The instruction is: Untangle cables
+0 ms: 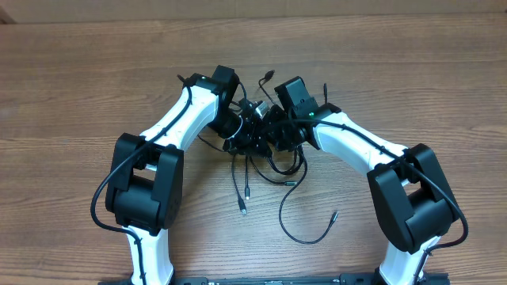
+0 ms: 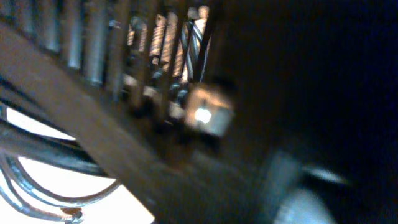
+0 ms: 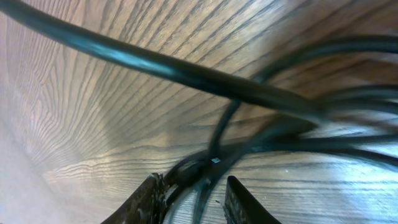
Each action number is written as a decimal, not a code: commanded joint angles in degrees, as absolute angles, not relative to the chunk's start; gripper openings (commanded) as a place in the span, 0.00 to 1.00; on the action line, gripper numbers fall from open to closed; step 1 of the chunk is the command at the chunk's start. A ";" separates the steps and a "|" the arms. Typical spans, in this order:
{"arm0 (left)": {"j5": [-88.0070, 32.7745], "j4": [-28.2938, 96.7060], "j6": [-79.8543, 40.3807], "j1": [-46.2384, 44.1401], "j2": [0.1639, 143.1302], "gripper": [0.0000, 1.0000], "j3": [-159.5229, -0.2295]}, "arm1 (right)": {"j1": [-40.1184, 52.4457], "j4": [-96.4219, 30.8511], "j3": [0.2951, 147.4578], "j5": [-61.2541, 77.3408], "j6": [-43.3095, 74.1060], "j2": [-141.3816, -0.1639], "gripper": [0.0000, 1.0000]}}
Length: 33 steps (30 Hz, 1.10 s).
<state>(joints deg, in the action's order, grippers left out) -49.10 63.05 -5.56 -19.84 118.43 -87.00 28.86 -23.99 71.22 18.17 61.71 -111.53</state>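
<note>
Reference: the knot (image 1: 255,142) of cables, mid-counter (image 1: 79,71).

Left of the knot: left hand (image 1: 236,127) closed tight, pushed into the knot's left edge. Can't tell whether a cord is pinched. Left wrist view too dark and blurred for that, showing only some cord loops at its lower left.

At the knot: dense clump, cords crossing and looping over each other, nothing lifted clear. One plug end (image 1: 269,76) pokes out just above the knot.

Below the knot: straight tail (image 1: 238,190) ending in a plug. To its right, a long curved tail (image 1: 305,241). Both lie loose on the counter, apart from each other, yet run back up into the knot.

Right of the knot: right hand (image 3: 196,200) with fingers (image 3: 146,199) part-way apart, straddling a few thin cords where they converge. Bare wood shows beside the cords, so reads as not clamped.

Progress call: early. No cable fully pulled free or laid on its own. Only the loose tails look easy. Left to do: work the crossings out of the clump, draw each cord out, lay them apart.
</note>
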 commanded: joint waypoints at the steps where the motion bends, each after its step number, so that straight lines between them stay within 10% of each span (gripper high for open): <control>1: -52.05 62.57 -3.73 -20.49 118.80 0.04 -88.23 | 29.71 -23.00 69.23 24.84 58.92 -112.18 0.31; 18: -36.62 63.42 0.32 -20.49 118.80 0.04 -88.23 | 23.59 -30.79 69.17 36.73 42.70 -112.16 0.36; 33: -46.02 63.13 6.87 -20.16 118.80 0.04 -88.23 | 19.09 -35.73 69.04 41.12 36.77 -112.18 0.49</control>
